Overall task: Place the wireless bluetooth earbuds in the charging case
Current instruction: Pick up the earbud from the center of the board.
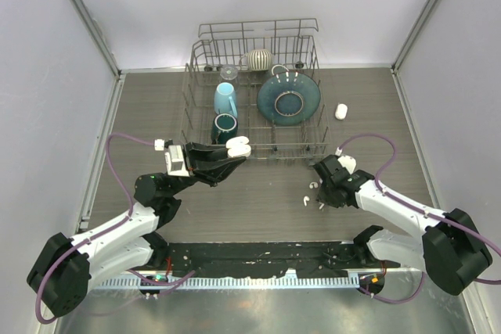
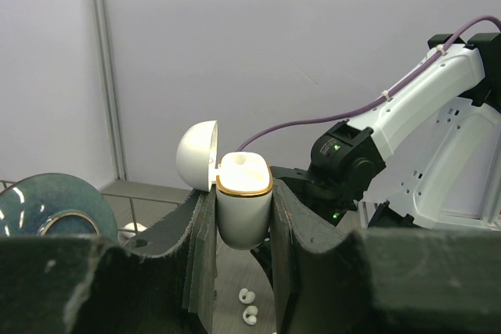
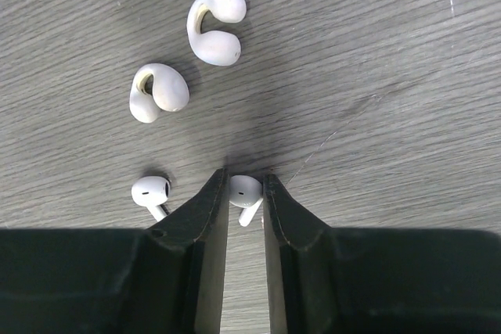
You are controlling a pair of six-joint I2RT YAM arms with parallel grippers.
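The right gripper pinches one stemmed earbud lying on the table, stem pointing back toward the wrist. The open case waits near the middle, mouth upward, clamped in the left gripper.

We count four earbuds: two stemmed earbuds, two ear-clip buds. Cases, we make it two: one open case, one closed case. One dish rack, and in it two cups, one glass, one striped mug, one teal plate.
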